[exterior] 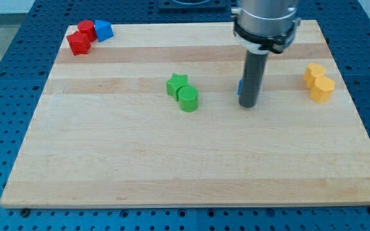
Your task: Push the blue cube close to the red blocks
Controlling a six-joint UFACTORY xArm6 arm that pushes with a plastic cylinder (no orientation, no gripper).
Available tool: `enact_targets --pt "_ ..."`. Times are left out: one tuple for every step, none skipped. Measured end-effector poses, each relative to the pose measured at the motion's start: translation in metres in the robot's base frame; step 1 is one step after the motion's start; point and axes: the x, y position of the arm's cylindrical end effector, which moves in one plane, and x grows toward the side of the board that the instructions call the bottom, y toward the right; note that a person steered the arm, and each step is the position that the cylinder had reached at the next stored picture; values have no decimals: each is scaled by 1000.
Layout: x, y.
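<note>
Two red blocks point(80, 38) sit at the board's top left corner. A blue block point(103, 29) lies touching them on their right. A second blue block point(239, 88) shows only as a thin sliver at the left side of my rod, right of the board's middle; its shape cannot be made out. My tip point(248, 105) rests on the board directly in front of this hidden blue block, at or very near it. The tip is far to the right of the red blocks.
A green star point(177, 83) and a green cylinder point(187, 99) touch each other near the board's middle, left of my tip. Two yellow blocks point(318, 82) sit by the right edge. The wooden board point(172, 167) lies on a blue perforated table.
</note>
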Motion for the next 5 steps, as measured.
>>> enact_targets --pt "-12 14" --pt "-58 1" --pt "-97 -25" --pt "-101 -15" --pt "-103 22"
